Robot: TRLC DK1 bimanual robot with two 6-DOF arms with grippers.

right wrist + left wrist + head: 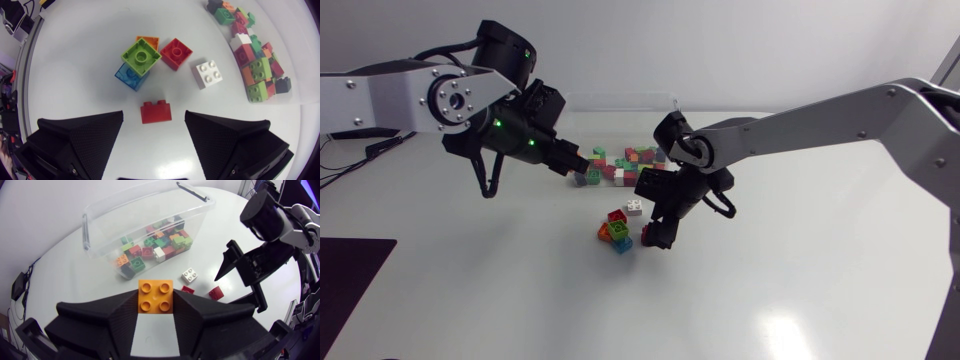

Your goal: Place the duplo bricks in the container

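The right fingers (85, 135) are spread wide and empty. The red rectangular plastic brick (156, 111) lies on the white worktop (75, 60) between their tips, long axis finger to finger. The left fingers (100, 322) clamp an orange four-stud brick (155, 296), with the clear plastic container (105, 255) just ahead.

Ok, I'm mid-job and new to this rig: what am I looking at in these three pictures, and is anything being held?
These are two robot arms at a white table. The head view looks down from above: the left arm comes in from the left, the right arm from the right. The other two pictures come from a camera on each wrist, with that arm's black jaws at the lower edge. The left arm's jaws are shut on an orange brick, with the clear container of bricks ahead. The right arm's jaws stand open either side of a red brick lying on the table, untouched. Ahead of it lie a white brick, a second red brick, and a green brick on a blue brick.
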